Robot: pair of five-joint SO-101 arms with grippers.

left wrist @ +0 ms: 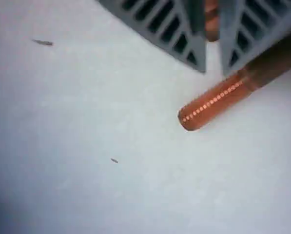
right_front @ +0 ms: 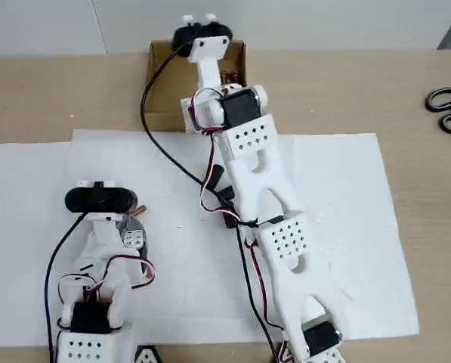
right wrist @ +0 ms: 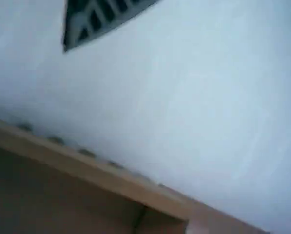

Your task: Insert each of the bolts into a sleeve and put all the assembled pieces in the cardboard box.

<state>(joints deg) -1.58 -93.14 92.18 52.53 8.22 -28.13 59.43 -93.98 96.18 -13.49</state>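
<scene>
Presently, the left gripper [right_front: 132, 233] is hovering low over the white paper sheet [right_front: 346, 227], with a copper bolt [left wrist: 211, 101] lying on the sheet directly beneath it. The bolt's threaded end is pointing free, while its other end is running into a darker section [left wrist: 277, 61] that may be a sleeve. Whether this gripper is clamping the piece or merely standing over it cannot be told.

The right gripper [right_front: 201, 44] is hanging over the cardboard box [right_front: 163, 91] at the far side of the table [right_front: 59, 91], and how far it is open cannot be told either. Small brown shapes [right_front: 227, 76] are showing inside the box beside that arm. They are too small to name, though they are probably pieces already delivered.

By this reading the task is partly done: at least one piece is lying outside the box, and its seating in a sleeve is needing a check before transport.

As for room, bare paper is lying between the two arms, offering the left arm a path toward the box. The right arm, however, is stretching diagonally across the sheet and occupying the box mouth, so it would probably have to withdraw first. The box walls are forming the one raised edge to pass over. Scissors [right_front: 448, 106] are lying well apart, near the table's right edge.
</scene>
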